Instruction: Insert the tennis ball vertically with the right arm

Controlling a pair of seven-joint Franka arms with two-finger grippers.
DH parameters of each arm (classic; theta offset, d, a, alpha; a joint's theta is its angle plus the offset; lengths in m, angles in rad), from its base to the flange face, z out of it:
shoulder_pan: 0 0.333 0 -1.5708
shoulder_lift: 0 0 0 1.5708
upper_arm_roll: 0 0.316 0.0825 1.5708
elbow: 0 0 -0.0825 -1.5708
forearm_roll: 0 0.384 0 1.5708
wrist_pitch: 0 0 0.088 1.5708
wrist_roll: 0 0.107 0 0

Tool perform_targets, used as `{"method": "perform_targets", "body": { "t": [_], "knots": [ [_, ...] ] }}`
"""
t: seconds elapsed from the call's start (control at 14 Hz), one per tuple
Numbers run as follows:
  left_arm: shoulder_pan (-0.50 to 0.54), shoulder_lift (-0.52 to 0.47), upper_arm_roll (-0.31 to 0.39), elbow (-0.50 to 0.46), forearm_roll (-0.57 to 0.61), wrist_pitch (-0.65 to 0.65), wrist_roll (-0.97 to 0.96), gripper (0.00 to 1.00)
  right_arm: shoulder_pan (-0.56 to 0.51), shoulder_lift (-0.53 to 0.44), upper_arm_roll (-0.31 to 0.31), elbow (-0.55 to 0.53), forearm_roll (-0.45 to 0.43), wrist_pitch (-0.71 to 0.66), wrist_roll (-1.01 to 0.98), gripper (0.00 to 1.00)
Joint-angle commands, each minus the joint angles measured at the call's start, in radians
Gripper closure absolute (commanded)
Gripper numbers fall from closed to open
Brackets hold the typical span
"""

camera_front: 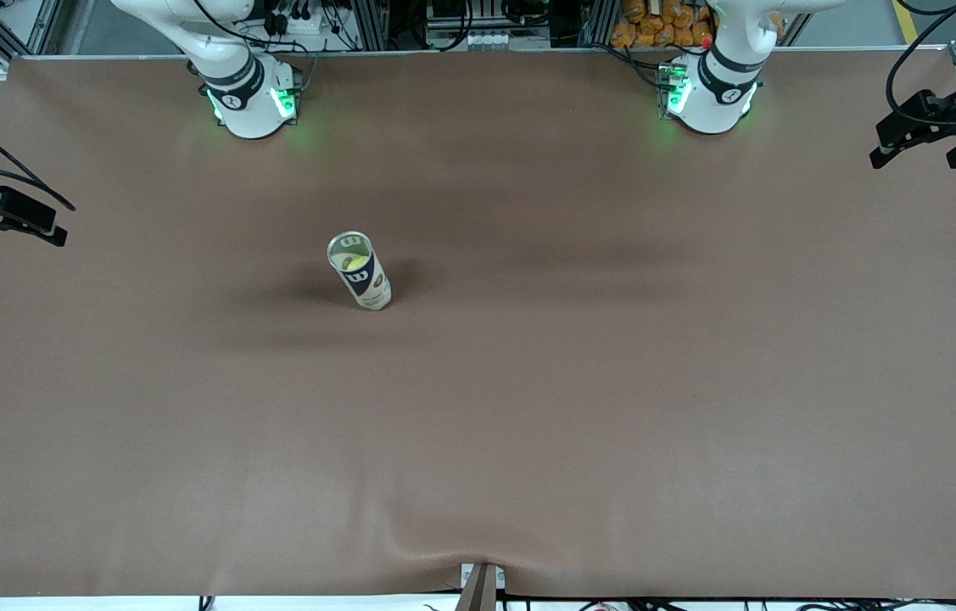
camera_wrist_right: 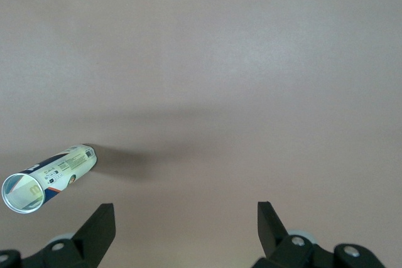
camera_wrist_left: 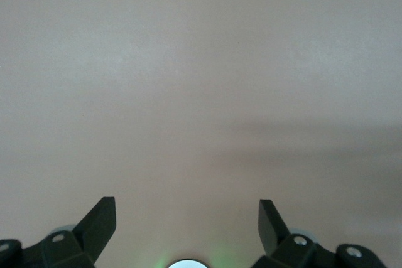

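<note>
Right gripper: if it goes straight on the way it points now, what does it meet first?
Probably only the bare table. The open right gripper points at it, and the can stands off to one side of that line.

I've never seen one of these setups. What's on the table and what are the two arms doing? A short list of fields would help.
table: brown cloth-covered surface
can: tennis ball can standing upright, top open, toward the right arm's end
ball: a yellow-green tennis ball shows inside the can
right gripper: open, empty, raised over the table with the can in its view
left gripper: open, empty, over bare table, waiting
</note>
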Motion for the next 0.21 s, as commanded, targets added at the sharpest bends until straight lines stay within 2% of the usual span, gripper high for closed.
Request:
{"method": "perform_targets", "body": {
  "t": [0.0,0.14],
  "knots": [
    [-0.005,0.006,0.004,0.000,0.014,-0.006,0.020,0.00,-0.011,0.001,0.009,0.000,-0.009,0.004,-0.004,0.00],
    [-0.005,0.006,0.004,0.000,0.014,-0.006,0.020,0.00,-0.011,0.001,0.009,0.000,-0.009,0.004,-0.004,0.00]
  ]
}}
